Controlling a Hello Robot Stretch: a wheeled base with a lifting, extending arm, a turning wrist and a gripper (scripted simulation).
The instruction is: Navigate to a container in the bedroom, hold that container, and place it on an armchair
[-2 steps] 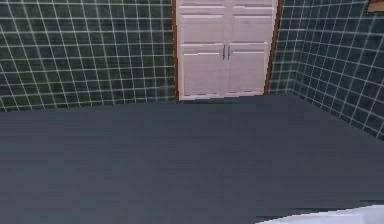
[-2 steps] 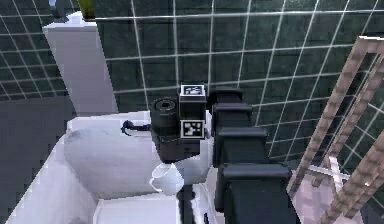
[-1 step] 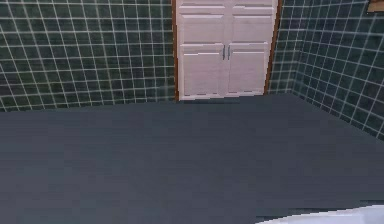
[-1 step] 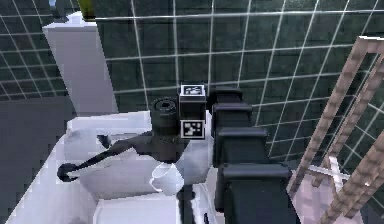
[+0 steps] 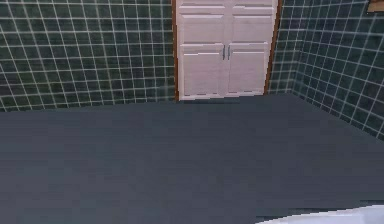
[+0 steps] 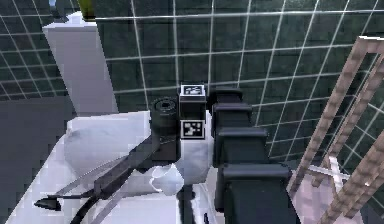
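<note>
In the forward view, a white panelled double door in a brown wooden frame [image 5: 226,48] stands in the far wall of dark green square tiles [image 5: 80,55]. In front of it lies a flat dark grey floor [image 5: 150,150]. A thin white curved edge [image 5: 330,214] shows at the bottom right corner of this view. In the arm side view, the dark square bar of the arm [image 6: 240,150] rises from the bottom edge, and two small white squares with black marks [image 6: 192,128] stand at its far end. Left of them is the dark body of the tool [image 6: 62,196], and its two thin fingers [image 6: 110,172] reach down to the left across a bed with white bedding, with a tall white upright part behind it. Because this white surface lies behind the fingers, I cannot tell if the tool holds anything, and the state of the fingers cannot be read either. A small yellowish blob [image 6: 75,16] sits on top of the upright part. A pale brown wooden frame with slanted bars [image 6: 345,120] stands at the right side. Where the container is, I cannot tell from these views.
</note>
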